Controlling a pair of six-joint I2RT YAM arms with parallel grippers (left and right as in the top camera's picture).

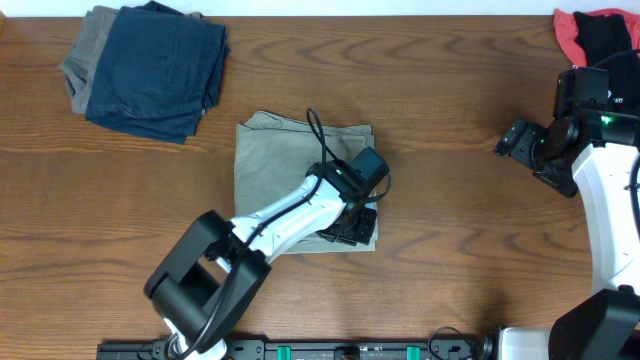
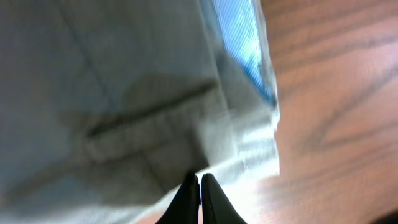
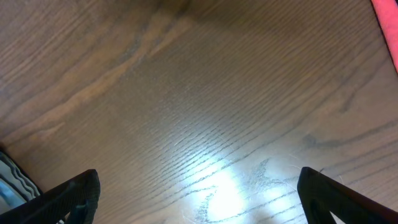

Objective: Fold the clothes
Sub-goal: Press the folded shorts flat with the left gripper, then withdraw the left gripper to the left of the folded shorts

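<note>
The khaki-beige shorts (image 1: 280, 160) lie folded into a rough square on the wooden table, left of centre. My left gripper (image 1: 355, 230) is low over their lower right corner. In the left wrist view its fingers (image 2: 200, 180) are pressed together at the edge of the fabric (image 2: 124, 93), where a pocket seam and a blue inner lining show. I see no cloth between the tips. My right gripper (image 1: 522, 142) hovers at the far right, well away from the shorts. In the right wrist view it (image 3: 199, 193) is open wide over bare wood.
A stack of navy-blue and grey folded garments (image 1: 150, 65) sits at the back left. A red-and-black garment (image 1: 600, 30) lies at the back right corner, its red edge showing in the right wrist view (image 3: 388, 25).
</note>
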